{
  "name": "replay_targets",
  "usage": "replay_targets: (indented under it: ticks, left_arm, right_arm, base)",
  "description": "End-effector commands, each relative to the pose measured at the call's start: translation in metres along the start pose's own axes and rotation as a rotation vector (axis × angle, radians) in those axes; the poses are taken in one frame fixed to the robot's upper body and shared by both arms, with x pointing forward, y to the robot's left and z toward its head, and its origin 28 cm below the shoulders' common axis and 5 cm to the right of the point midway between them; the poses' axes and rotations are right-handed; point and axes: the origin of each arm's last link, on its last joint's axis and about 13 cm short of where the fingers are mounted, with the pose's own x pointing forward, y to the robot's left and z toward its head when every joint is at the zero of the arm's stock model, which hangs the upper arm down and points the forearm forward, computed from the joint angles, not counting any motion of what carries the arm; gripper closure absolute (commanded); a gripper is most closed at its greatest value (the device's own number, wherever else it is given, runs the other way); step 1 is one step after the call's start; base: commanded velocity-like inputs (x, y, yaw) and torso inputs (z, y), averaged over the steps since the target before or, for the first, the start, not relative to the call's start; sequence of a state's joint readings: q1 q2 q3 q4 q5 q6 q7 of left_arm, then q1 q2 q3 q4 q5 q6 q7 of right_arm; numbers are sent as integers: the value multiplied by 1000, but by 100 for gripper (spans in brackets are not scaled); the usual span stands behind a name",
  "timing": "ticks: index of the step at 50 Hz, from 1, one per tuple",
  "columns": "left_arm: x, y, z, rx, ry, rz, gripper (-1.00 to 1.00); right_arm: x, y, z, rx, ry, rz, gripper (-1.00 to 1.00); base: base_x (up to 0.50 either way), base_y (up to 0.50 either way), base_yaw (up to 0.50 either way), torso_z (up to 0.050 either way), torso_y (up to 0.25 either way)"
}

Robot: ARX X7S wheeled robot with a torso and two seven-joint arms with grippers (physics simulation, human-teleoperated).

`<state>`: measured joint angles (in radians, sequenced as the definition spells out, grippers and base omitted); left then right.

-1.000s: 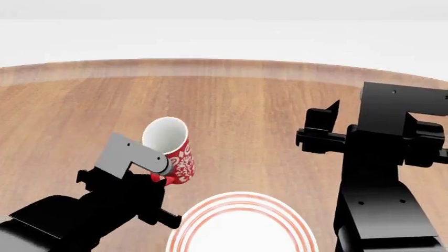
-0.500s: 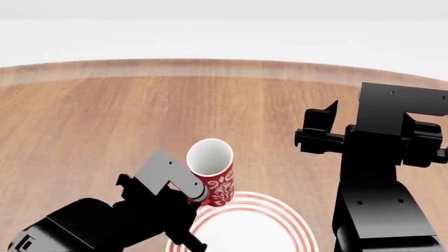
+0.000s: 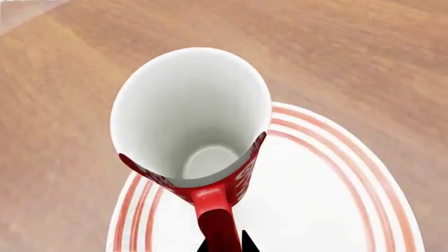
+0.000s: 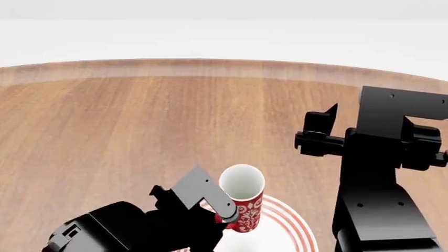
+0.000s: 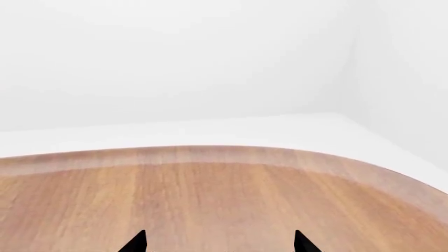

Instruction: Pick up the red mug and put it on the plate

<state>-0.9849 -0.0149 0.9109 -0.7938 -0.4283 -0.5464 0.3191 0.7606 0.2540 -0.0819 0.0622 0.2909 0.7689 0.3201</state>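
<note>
I see a round wood-grain tabletop (image 4: 140, 121), white room; no readable writing. Left gripper (image 3: 222, 247) jaws clamp the red mug (image 4: 242, 202) handle above the plate (image 3: 315, 210); right gripper (image 5: 218, 242) jaws spread, empty.

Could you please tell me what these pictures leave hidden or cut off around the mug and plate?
- Whether the red mug touches the plate: its base is hidden in both views.
- Left end effector: cut off by the left wrist view's edge, jaw tips partly hidden by the mug in the head view.
- The plate's near half: cut off by the head view's edge.
- Right end effector: only fingertips show in the right wrist view.

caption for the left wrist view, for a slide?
Left pincer holds the red mug by its handle over the ringed plate.
</note>
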Motion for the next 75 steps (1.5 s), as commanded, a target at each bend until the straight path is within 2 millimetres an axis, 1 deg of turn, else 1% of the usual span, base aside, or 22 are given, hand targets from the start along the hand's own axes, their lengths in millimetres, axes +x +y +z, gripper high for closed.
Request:
replay_targets:
  ticks: [1,15,26,48,57,58,75]
  left_arm:
    - [5,4,1,-28,51,-15,100]
    - [2,5,-3,-49,144,-16,100]
    - [1,5,-11,-47,208,-27,100]
    - [2,-1,-18,-23,256,-117,100]
    - [1,1,-17,-32,262,-120,100]
    - [1,0,-17,-34,262,-118,-100]
    - [1,0,-17,-30,271,-135,-100]
  right_arm:
    - [1,0,-2,4,3,2,-100]
    - [0,0,-1,6,3,0,-100]
    - [0,-1,-4,12,5,-1,-100]
    - [1,1,-8,17,12,4,-100]
    - [1,1,-8,17,12,4,-100]
    - [1,1,-8,17,12,4,-100]
    - [3,2,-10,20,16,6,-100]
  base:
    - [0,0,0,0,0]
    - [0,0,0,0,0]
    - [0,0,0,0,1]
    - [0,0,0,0,0]
    - [0,0,0,0,0]
    - [0,0,0,0,0]
    - [0,0,0,0,0]
